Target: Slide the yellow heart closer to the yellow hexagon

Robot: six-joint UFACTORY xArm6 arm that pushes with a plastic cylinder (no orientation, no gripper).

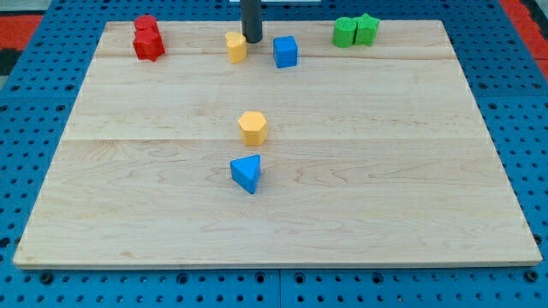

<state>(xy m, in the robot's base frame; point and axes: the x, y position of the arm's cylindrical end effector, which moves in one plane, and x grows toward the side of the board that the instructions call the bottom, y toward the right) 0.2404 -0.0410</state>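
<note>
Eight small blocks sit on the pale wooden board (428, 197), which rests on a blue pegboard surface (26, 111). From where I stand, my tip (252, 40) comes down near the board's far edge, around twelve o'clock from the board's middle, landing in the gap between the yellow heart (235, 46) and the blue cube (285, 51). It looks to be just beside the heart's right flank, though I cannot tell for certain whether it actually touches. Being a plain dark rod, it has nothing to open or close and grips nothing; it simply stands upright on the wood. The yellow hexagon (253, 127) lies near the board's centre, at about six o'clock from the heart and well apart from it. Just past the hexagon, again toward six o'clock, sits a blue triangular block (247, 173), close but not touching. Off at ten o'clock from the hexagon are two red blocks (147, 38) pressed together, shapes hard to read, and at two o'clock a pair of green blocks (355, 31) side by side.
</note>
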